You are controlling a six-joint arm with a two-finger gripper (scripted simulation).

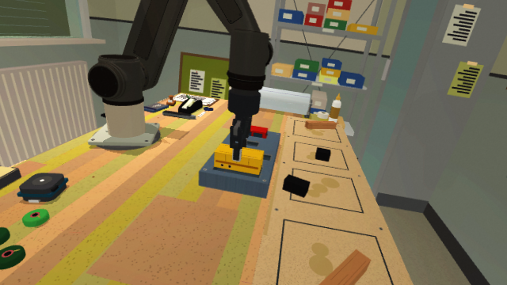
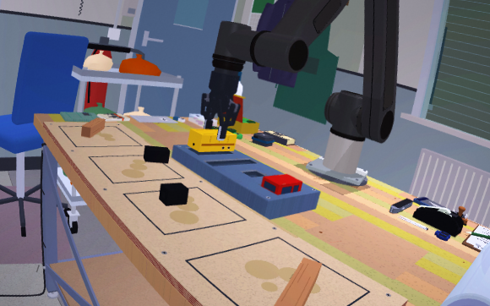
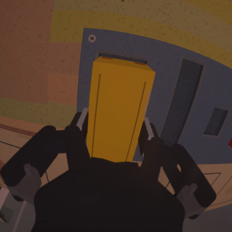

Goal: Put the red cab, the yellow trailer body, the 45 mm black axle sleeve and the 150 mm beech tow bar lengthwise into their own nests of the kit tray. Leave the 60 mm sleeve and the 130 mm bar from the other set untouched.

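Observation:
The yellow trailer body [image 1: 239, 159] [image 2: 212, 140] [image 3: 119, 106] sits at the large nest at one end of the blue kit tray [image 1: 242, 164] [image 2: 245, 177]. The red cab [image 1: 259, 131] [image 2: 281, 184] sits in its nest at the tray's other end. Between them a long slot [image 3: 182, 96] and a small slot [image 3: 215, 120] lie empty. Two black sleeves [image 1: 296, 185] [image 1: 323, 154] lie in outlined squares on the board beside the tray. Two beech bars [image 1: 321, 124] [image 1: 346, 271] lie in the end squares. My gripper [image 1: 237, 152] [image 2: 218, 131] [image 3: 116, 123] is closed on the trailer body from above.
The board's outer edge [image 2: 126, 236] runs along the squares. The arm's base [image 1: 124, 132] stands beyond the tray. A tape dispenser [image 1: 190, 106] and small items lie behind. A black-blue device [image 1: 41, 186] and green discs [image 1: 35, 217] lie far off.

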